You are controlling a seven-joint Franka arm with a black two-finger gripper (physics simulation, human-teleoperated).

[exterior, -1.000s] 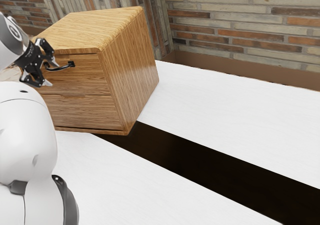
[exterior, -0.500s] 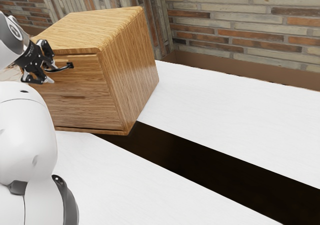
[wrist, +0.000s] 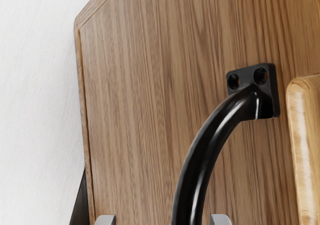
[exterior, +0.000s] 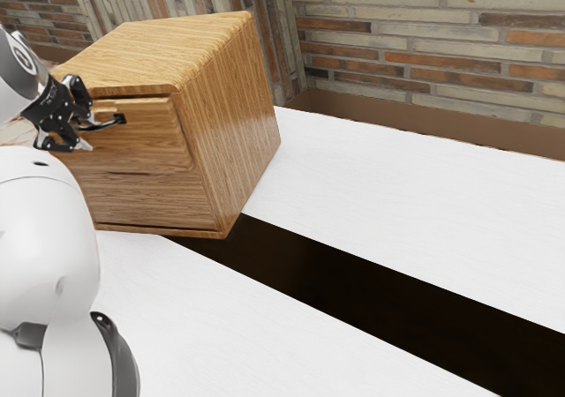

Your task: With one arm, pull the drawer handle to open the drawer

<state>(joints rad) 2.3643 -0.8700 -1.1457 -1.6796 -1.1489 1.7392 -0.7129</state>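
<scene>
The wooden cabinet (exterior: 221, 106) stands on the white counter (exterior: 397, 185), close before the brick wall (exterior: 424, 53). Its front holds two drawers, one above the other. The upper drawer (exterior: 141, 141) stands a little way out of the cabinet's front, so that its panel sits proud of the lower drawer (exterior: 150, 194), which lies flush with the cabinet. A dark gap shows between the upper drawer's top edge and the cabinet's top board.

The black handle (exterior: 106, 121) juts from the upper drawer's front, away from the cabinet, and the jaws are at its outer end, on the side farthest from the cabinet's body. The white arm (exterior: 40, 238) rises in front of the cabinet's lower corner.

In the wrist view the handle curves from its square mounting plate (wrist: 252, 90), screwed to the drawer panel, back toward the hand. It passes between the two grey fingertips (wrist: 105, 219). The bar lies close beside one tip, while bare wood shows in a wide gap between the bar and the other. The jaws therefore stand apart around the handle, straddling it rather than clamping it from both sides.
</scene>
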